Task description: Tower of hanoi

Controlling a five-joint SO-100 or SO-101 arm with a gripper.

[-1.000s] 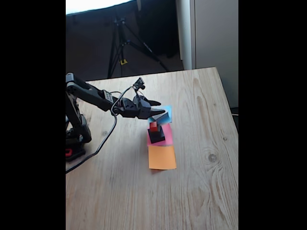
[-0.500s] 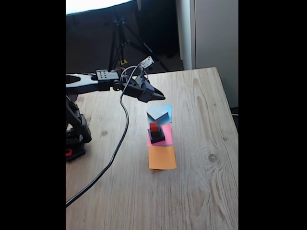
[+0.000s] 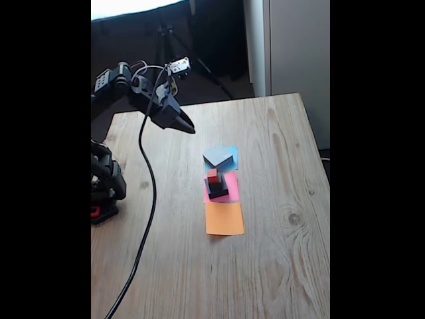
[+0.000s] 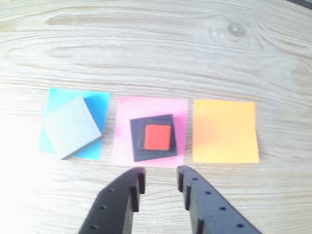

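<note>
1. The gripper (image 4: 159,176) is up in the air over the table (image 3: 279,266), well apart from the blocks. In the wrist view its fingers sit with a narrow gap between them and nothing in it.
2. In the wrist view there are three paper squares in a row: blue square (image 4: 97,105) on the left, pink square (image 4: 151,107) in the middle, orange square (image 4: 224,129) on the right.
3. The grey slab (image 4: 72,126) lies alone on the blue one, rotated a bit so a corner hangs over the paper's edge.
4. On the pink one is a stack: black slab (image 4: 153,153) at the bottom and the red cube (image 4: 157,137) on top. The fixed view suggests a small black cube (image 3: 214,186) under the red one, but it's blurry.
5. Orange is bare.
6. My read on progress: somewhere in the middle. The biggest piece is parked by itself and the smaller ones are piled together, so if orange is the goal peg, the grey slab goes there next and the pile gets rebuilt on it piece by piece. Lots of moves left.
</note>
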